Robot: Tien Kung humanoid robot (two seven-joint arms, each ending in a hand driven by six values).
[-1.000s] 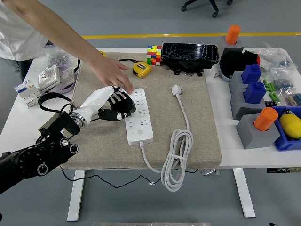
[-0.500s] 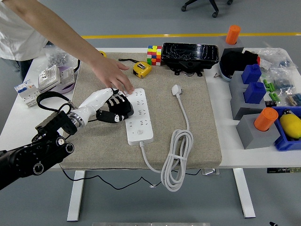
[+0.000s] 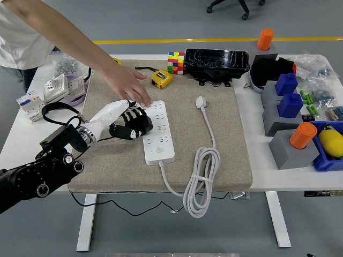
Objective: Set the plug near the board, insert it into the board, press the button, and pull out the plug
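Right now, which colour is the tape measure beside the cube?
Yellow with black parts: the tape measure shows best in the head view.

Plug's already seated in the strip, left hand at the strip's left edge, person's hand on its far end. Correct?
Not quite. In the head view the black plug is in the left hand. The left hand and the person's hand are as you say.

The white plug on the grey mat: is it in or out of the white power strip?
Out. The white plug lies loose on the grey mat, right of the white power strip.
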